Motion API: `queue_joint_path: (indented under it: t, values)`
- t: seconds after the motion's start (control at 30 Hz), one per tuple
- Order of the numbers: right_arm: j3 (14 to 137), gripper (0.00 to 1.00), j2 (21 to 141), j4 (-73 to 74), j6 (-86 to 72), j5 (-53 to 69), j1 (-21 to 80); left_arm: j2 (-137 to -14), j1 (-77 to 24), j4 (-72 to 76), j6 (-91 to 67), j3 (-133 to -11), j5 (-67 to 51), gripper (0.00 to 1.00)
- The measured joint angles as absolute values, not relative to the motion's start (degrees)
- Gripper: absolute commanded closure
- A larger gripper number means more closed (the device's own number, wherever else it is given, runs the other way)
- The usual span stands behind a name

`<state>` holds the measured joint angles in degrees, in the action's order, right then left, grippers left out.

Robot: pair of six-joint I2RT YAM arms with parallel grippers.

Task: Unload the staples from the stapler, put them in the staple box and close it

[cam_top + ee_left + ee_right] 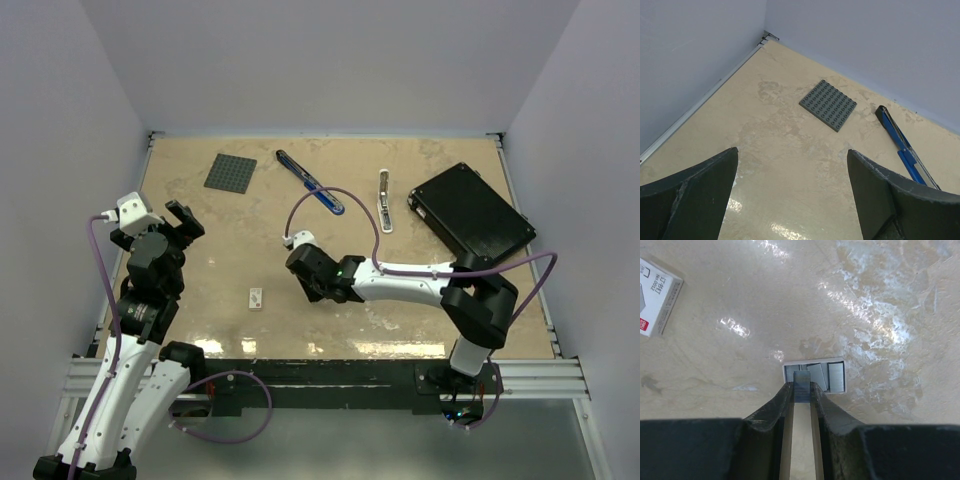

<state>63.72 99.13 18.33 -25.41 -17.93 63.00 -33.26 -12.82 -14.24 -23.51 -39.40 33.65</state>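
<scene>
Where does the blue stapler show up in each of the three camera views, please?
Top external: the stapler lies open at the far centre of the table, right of the grey studded plate.
Left wrist: the stapler is at the right edge, again right of the plate.
Right wrist: not in view.
Shared landmark: the grey studded plate.

A small white box point(657, 297) at the upper left of the right wrist view carries dark printed characters and a red mark on its top face, too small and angled to read. No other lettering, brand or number is legible anywhere.
</scene>
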Motion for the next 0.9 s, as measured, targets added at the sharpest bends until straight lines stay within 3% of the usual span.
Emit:
queue_joint_path:
  t: [0.9]
  values:
    - [62.6,0.77,101.6,15.9,-23.0,-15.2,63.1,-33.4,-12.8,-14.2,-23.5,-39.4,33.6,0.06]
